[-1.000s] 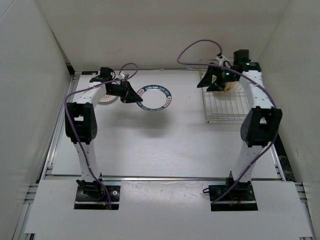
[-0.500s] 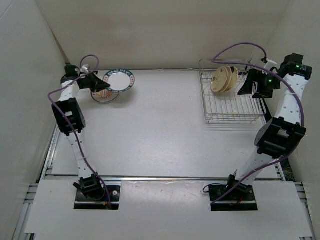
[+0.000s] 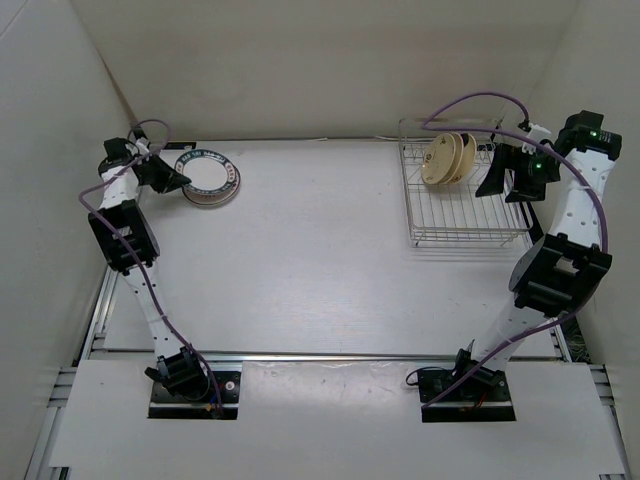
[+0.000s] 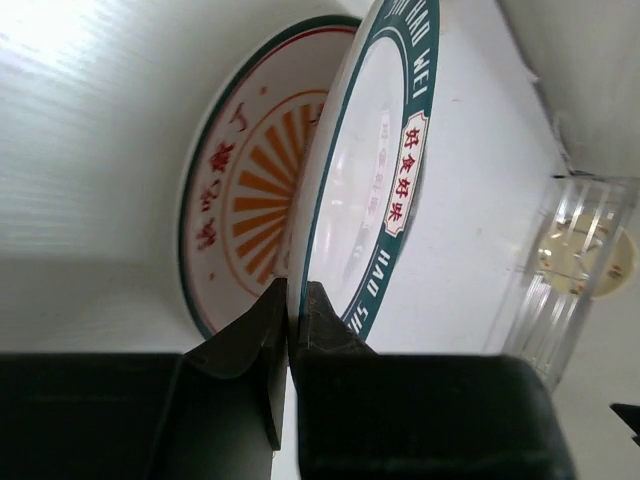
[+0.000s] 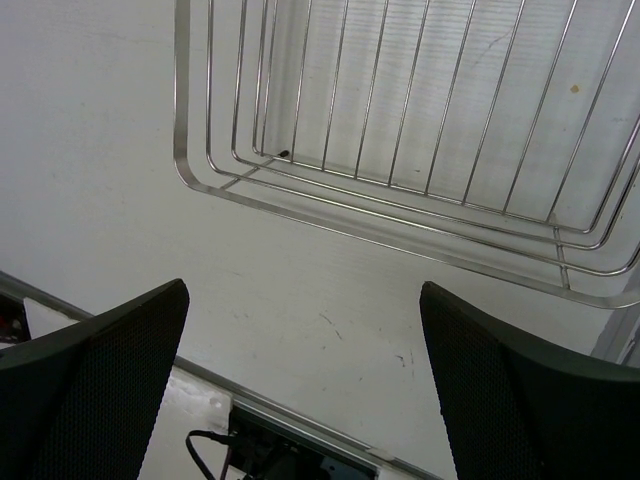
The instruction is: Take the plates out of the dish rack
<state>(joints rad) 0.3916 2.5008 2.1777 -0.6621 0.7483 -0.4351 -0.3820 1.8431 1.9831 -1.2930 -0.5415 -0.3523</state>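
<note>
At the far left of the table my left gripper (image 3: 178,179) is shut on the rim of a white plate with a dark patterned rim (image 3: 208,179). That plate lies over the white plate with an orange centre pattern (image 3: 207,198). In the left wrist view the gripper (image 4: 296,291) pinches the dark-rimmed plate (image 4: 375,190), which tilts slightly over the orange plate (image 4: 245,205). Cream plates (image 3: 448,160) stand on edge in the dish rack (image 3: 465,215) at the back right. My right gripper (image 3: 500,176) hangs open and empty over the rack's right side, and in its wrist view (image 5: 303,288) rack bars (image 5: 400,200) and the table top show.
White walls close in the table on three sides, and the left arm reaches near the left wall. The wire dish rack stands across the table from the stacked plates. A metal rail (image 3: 330,355) runs along the near side.
My left gripper carried the dark-rimmed plate from mid-table to the far left and brought it down over the orange plate. The right arm swung from above the rack's plates to its right side, jaws widening.
</note>
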